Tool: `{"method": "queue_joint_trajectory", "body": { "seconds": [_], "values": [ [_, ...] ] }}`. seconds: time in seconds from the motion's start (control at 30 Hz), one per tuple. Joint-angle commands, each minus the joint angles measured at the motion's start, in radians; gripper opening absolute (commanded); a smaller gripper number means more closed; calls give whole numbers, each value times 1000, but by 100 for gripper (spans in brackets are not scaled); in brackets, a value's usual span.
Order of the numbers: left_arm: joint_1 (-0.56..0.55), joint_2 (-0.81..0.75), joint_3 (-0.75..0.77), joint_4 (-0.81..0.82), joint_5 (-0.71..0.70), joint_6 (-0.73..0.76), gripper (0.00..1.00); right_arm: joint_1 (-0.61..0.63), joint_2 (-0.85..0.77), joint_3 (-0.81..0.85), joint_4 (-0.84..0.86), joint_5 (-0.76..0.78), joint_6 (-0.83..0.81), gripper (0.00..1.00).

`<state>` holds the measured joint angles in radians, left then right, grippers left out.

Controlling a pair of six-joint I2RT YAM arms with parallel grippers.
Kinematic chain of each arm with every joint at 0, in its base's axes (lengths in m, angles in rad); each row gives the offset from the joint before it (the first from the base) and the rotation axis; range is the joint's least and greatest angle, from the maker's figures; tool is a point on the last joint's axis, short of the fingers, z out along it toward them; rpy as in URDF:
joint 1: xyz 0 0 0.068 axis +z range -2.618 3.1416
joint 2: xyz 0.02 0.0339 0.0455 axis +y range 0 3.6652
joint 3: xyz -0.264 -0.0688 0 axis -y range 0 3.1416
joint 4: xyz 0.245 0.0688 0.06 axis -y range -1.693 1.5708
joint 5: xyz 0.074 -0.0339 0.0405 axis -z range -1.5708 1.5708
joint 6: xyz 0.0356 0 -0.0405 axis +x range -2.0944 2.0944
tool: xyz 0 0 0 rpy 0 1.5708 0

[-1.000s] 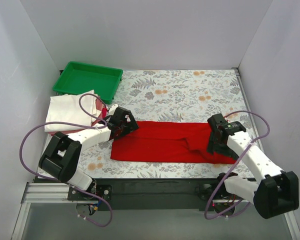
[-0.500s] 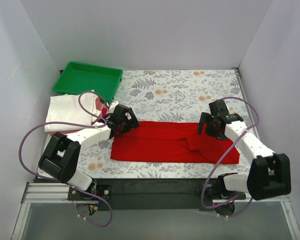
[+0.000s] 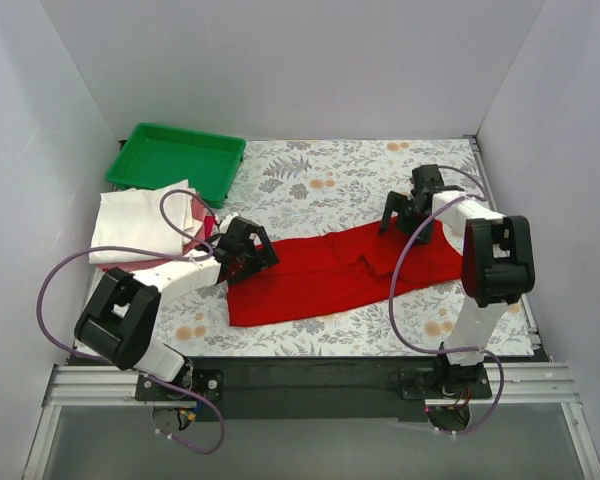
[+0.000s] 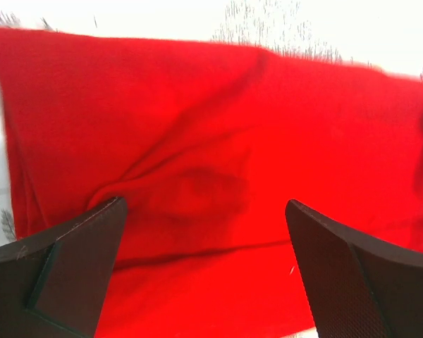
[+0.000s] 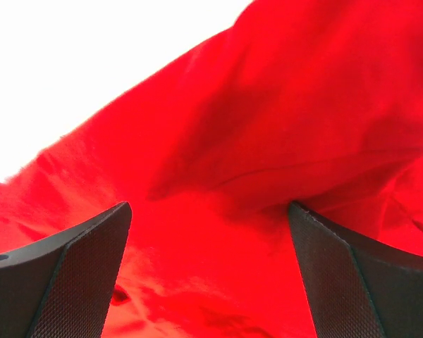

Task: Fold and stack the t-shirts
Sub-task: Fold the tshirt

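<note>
A bright red t-shirt [image 3: 330,275], folded into a long strip, lies slanted across the floral cover, its right end farther back. My left gripper [image 3: 261,256] is open over the strip's left end; in the left wrist view [image 4: 204,205] the red cloth [image 4: 197,105] fills the space between the wide-apart fingers. My right gripper [image 3: 398,214] is open at the strip's far right end; in the right wrist view [image 5: 210,208] rumpled red cloth [image 5: 303,105] lies between the fingers. A folded cream-white t-shirt [image 3: 140,220] lies at the left on more red cloth [image 3: 130,263].
A green plastic tray [image 3: 180,160] stands at the back left, just behind the cream-white shirt. Grey walls close in the left, back and right. The table's metal front rail [image 3: 310,375] runs between the two arm bases.
My right gripper has swung from the strip's near right corner to the far right, and the shirt's right end shifted back with it, leaving the strip slanted. The left gripper barely moved.
</note>
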<state>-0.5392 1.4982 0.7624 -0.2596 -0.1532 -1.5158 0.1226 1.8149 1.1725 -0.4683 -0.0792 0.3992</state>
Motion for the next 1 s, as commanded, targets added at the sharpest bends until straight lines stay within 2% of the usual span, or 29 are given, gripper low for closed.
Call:
{"method": "queue_joint_trajectory", "body": {
  "seconds": [0.0,0.13,0.17,0.2,0.23,0.3,0.43,0.57,0.77,0.97],
  "values": [
    [-28,-47,-57,-73,82,-35,96,3,210,149,99,-149,-39,98],
    [-105,-33,-92,-61,152,-110,96,9,383,410,100,-244,-62,98],
    [-157,-26,-94,-55,199,-122,96,12,421,479,100,-275,-63,98],
    [-212,-4,-92,-35,227,-144,96,24,542,598,100,-316,-63,98],
    [-212,8,-86,-24,227,-150,96,34,543,668,99,-317,-63,98],
    [-303,39,-61,-14,210,-164,96,57,658,831,96,-340,-40,98],
    [-438,150,52,-9,153,-179,96,129,796,1034,88,-355,-25,98],
    [-562,230,191,-12,78,-155,96,167,843,1066,209,-332,27,98],
    [-605,312,270,-4,30,-159,96,212,856,1089,358,-341,47,98],
    [-620,297,340,0,-25,-129,96,227,808,1124,364,-370,44,98]
  ]
}}
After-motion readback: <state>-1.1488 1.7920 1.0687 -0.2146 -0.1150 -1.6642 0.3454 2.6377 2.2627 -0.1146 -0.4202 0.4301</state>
